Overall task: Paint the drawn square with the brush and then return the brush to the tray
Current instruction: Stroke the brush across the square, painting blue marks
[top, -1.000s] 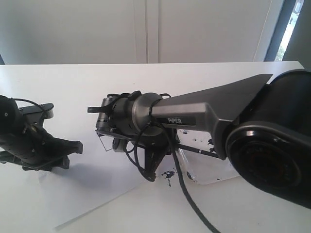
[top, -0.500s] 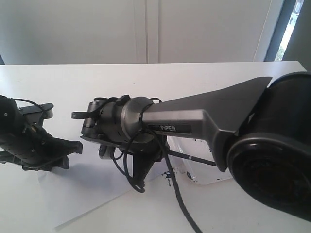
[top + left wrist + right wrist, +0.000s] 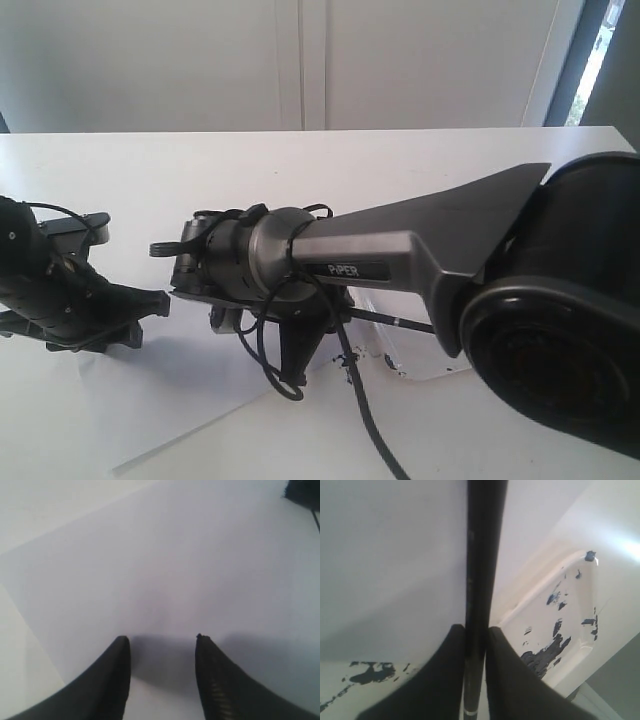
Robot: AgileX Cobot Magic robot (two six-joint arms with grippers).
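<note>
My right gripper [image 3: 476, 627] is shut on the brush [image 3: 479, 570], whose long black handle runs straight out between the fingers. In the exterior view the right arm reaches across the middle, and its gripper [image 3: 298, 348] points down at the paper [image 3: 180, 400]. The brush handle [image 3: 392, 321] sticks out to the right over the tray [image 3: 432, 362]. The tray [image 3: 570, 585] is glossy white with dark blue splatters. The arm hides the drawn square and the brush tip. My left gripper [image 3: 160, 639] hovers open over bare paper, at the left [image 3: 150, 302].
Dark blue paint spots [image 3: 370, 672] lie beside the tray. A black cable [image 3: 365, 420] hangs from the right arm over the table's front. The paper's near edge [image 3: 200, 435] runs diagonally. A white wall stands behind the table.
The right arm swung left over the paper with the brush, then settled slightly lower. The left arm stayed where it was.
</note>
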